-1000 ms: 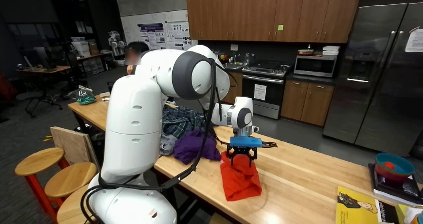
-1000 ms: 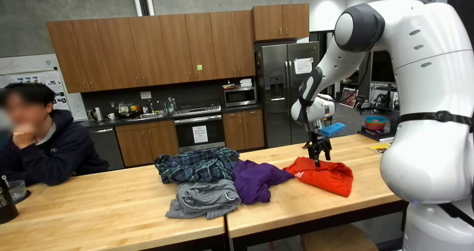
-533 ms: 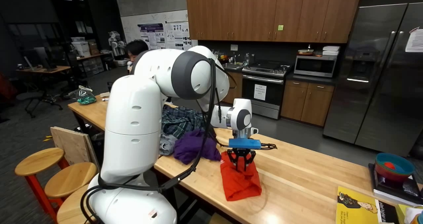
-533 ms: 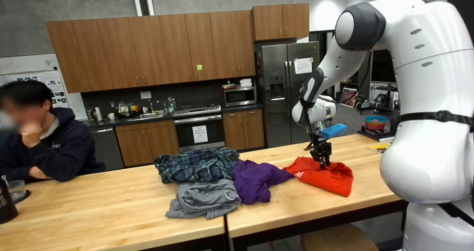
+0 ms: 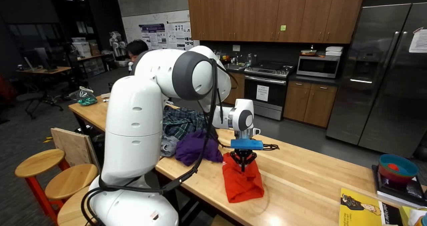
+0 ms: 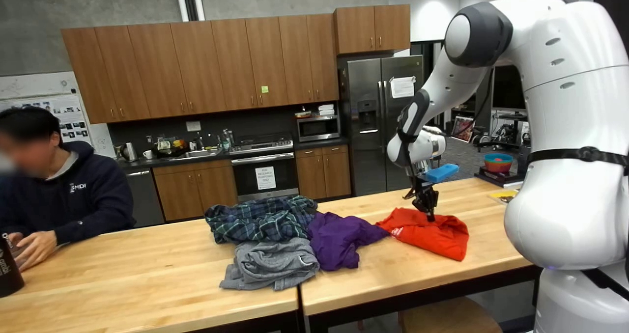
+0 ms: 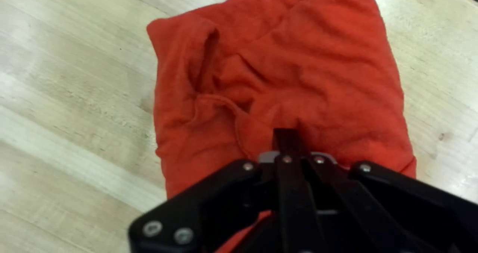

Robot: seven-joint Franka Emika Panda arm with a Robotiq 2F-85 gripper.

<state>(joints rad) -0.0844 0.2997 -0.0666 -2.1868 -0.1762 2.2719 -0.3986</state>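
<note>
A folded red cloth [image 5: 243, 189] lies on the wooden table in both exterior views, and it fills the middle of the wrist view [image 7: 328, 59]. My gripper [image 5: 243, 168] points down at it, fingertips together and touching its upper surface. In the wrist view the shut gripper [image 7: 292, 139] sits over the lower part of the cloth, with a small crease running up from the tips. Whether a pinch of fabric is caught between them I cannot tell. A purple cloth [image 6: 341, 239] lies beside the red one, its corner close to the red edge.
A plaid cloth [image 6: 265, 217] and a grey cloth [image 6: 275, 264] are heaped past the purple one. Stacked bowls [image 5: 397, 169] and a yellow book [image 5: 358, 206] occupy the table's far end. A person [image 6: 64, 180] sits at the table. Stools [image 5: 40, 162] stand near the arm's base.
The gripper's fingers have come together from wide apart, and the hand has shifted slightly over the red cloth. The cloth looks unmoved. The seated person has lowered a hand from the face.
</note>
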